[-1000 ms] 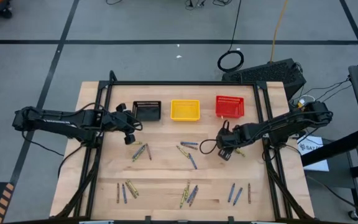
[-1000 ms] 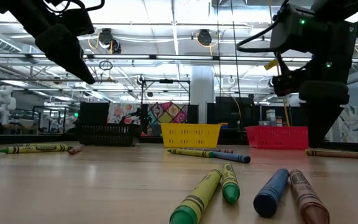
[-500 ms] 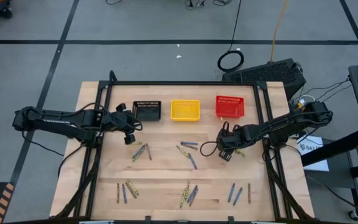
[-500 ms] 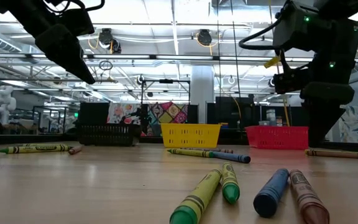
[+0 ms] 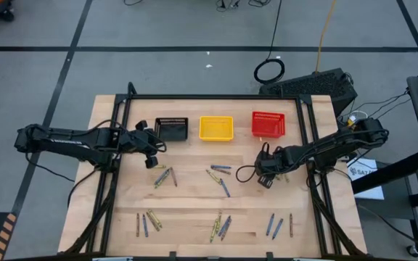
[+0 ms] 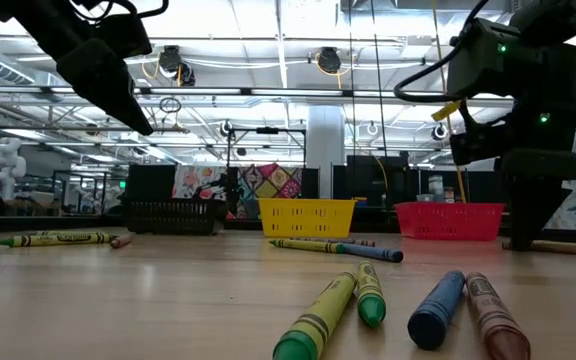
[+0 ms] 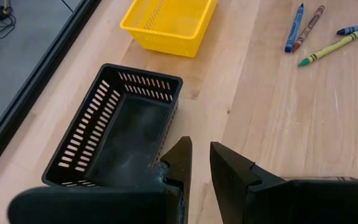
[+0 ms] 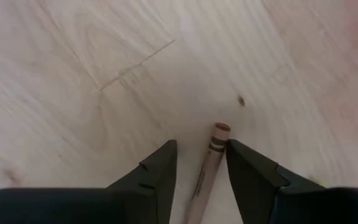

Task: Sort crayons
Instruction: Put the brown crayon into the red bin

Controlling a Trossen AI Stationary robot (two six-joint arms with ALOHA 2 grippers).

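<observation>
Crayons lie flat in loose groups on the wooden table: near my left gripper, at the centre, and along the near edge. My right gripper is open and low over the table right of centre. Its fingers stand on either side of one brownish-red crayon, which lies on the table along the fingers. My left gripper hovers above the table next to the black basket. It is empty, with its fingers a narrow gap apart. My right gripper comes from above, pointing down, with a finger on each side of the brownish-red crayon's end. The crayon lies flat on the table between them. I cannot tell whether a finger touches it.
Black, yellow and red mesh baskets stand in a row at the table's far side. A dark frame runs round the table. In the low view, several crayons lie close to the near edge.
My right gripper has shifted a little toward the table's right edge, staying low over the table. My left arm has kept still.
</observation>
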